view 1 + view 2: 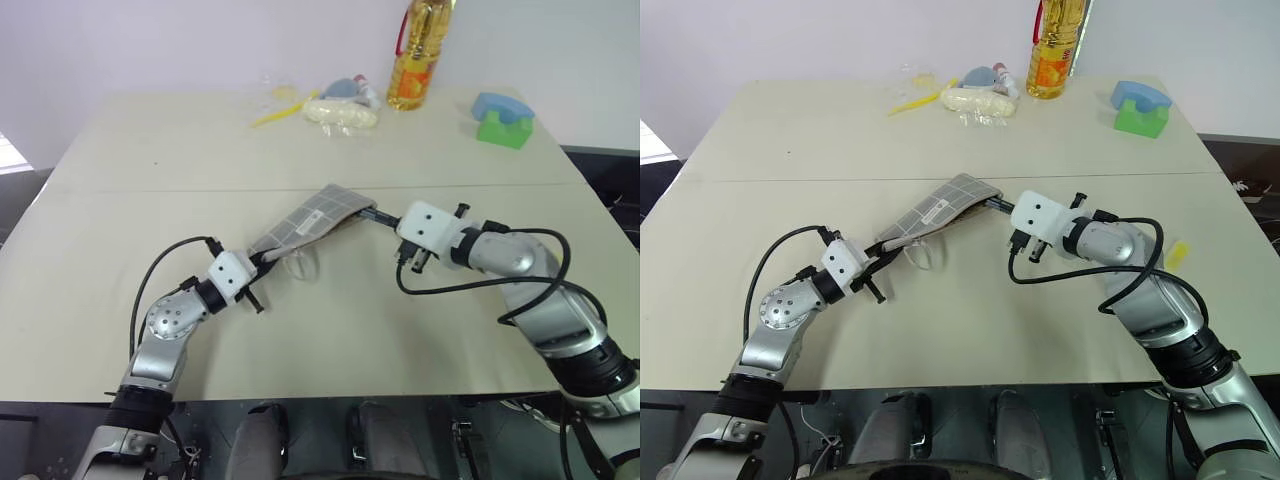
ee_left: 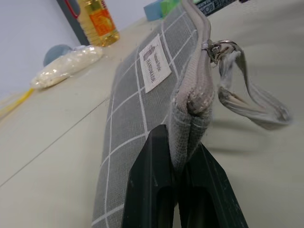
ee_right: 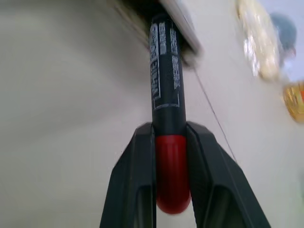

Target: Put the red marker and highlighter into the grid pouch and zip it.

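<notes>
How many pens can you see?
2. The red marker is pinched in the right tool, tip at the grid pouch. A yellow one lies near the table's right edge. Others may be hidden.

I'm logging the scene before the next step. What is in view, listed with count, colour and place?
grid pouch: one, grey with white grid lines, mid-table, one end pinched by the left hand
red marker: one, black body with a red end, in the right hand, tip at the pouch's far end
oil bottle: one, yellow, far edge
white bag: one, far edge beside the bottle
blocks: green with blue behind, far right
table: one, beige
left hand: shut on the pouch
right hand: shut on the marker
</notes>
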You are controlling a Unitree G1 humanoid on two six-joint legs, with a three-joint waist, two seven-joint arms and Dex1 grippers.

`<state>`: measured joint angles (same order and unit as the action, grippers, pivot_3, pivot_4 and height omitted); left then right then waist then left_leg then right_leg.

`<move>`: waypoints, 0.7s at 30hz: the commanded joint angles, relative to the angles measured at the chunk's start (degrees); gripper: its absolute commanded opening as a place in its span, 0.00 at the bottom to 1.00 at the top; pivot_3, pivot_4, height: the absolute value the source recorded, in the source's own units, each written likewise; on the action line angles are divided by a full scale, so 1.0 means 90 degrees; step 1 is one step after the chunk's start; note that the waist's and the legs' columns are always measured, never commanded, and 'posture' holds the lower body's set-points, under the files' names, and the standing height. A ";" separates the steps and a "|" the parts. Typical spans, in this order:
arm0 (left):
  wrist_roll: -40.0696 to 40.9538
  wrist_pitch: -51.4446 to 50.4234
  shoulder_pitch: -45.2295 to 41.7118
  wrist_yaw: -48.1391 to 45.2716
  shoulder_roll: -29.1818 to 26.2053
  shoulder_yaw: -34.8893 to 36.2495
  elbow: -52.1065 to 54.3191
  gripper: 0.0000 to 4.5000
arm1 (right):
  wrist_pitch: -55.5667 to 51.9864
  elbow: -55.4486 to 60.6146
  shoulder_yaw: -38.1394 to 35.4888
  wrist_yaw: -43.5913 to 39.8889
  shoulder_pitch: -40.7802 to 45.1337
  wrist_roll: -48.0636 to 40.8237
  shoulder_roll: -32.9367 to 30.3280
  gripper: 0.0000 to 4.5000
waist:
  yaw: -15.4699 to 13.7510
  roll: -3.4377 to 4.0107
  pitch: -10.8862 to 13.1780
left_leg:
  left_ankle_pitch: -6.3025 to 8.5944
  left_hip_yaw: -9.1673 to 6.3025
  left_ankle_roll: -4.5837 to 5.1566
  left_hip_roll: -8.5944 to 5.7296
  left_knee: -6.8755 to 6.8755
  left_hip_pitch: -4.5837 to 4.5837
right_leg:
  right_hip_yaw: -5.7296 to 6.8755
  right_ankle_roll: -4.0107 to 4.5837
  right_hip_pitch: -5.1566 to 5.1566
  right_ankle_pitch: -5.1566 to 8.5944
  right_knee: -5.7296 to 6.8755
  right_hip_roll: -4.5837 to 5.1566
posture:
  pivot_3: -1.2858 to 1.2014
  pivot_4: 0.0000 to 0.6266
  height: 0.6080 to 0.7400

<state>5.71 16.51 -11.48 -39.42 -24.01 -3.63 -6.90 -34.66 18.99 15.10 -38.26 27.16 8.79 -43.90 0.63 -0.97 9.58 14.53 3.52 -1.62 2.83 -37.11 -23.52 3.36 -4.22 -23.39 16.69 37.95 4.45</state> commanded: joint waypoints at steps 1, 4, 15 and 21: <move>0.0221 -0.0080 -0.0023 0.0020 0.0025 0.0130 0.0218 0.00 | -0.0003 0.0116 -0.0376 -0.0020 0.0041 -0.0060 -0.0006 0.07 | 0.0004 0.0000 0.0000 | 0.0000 0.0000 0.0000 0.0000 0.0000 0.0000 | 0.0000 0.0000 0.0000 0.0000 0.0000 -0.0001 | 0.52 0.24 1.00; 0.0249 -0.0112 -0.0019 -0.0024 0.0010 0.0139 0.0228 0.00 | 0.0042 0.0136 -0.0420 -0.0049 -0.0001 -0.0046 -0.0030 0.07 | -0.0001 0.0000 0.0000 | 0.0000 0.0000 0.0000 0.0001 0.0000 0.0000 | 0.0000 0.0000 0.0000 0.0000 0.0000 -0.0001 | 0.52 0.24 1.00; 0.0450 -0.0196 -0.0309 -0.1045 -0.0199 -0.0296 0.0431 0.00 | 0.1875 0.0297 0.0775 -0.0572 0.0185 0.1008 -0.0204 0.07 | 0.0001 0.0000 0.0000 | 0.0000 0.0002 -0.0001 -0.0002 -0.0002 0.0001 | 0.0000 0.0000 0.0001 0.0000 0.0000 -0.0001 | 0.52 0.24 1.00; 0.0518 -0.0194 -0.0630 -0.1638 -0.0283 -0.0465 0.0334 0.00 | 0.2711 0.0261 0.1079 -0.0850 0.0369 0.1356 -0.0082 0.07 | -0.0001 0.0000 0.0000 | -0.0001 0.0003 -0.0001 -0.0003 -0.0005 0.0001 | 0.0001 0.0000 0.0002 0.0000 0.0001 -0.0002 | 0.52 0.24 1.00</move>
<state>8.82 14.03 -16.10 -52.83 -26.76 -7.13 -5.64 -12.71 19.90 24.60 -45.41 29.17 20.36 -45.29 0.63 -0.98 9.58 14.53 3.54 -1.63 2.80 -37.16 -23.51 3.37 -4.22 -23.37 16.69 37.96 4.44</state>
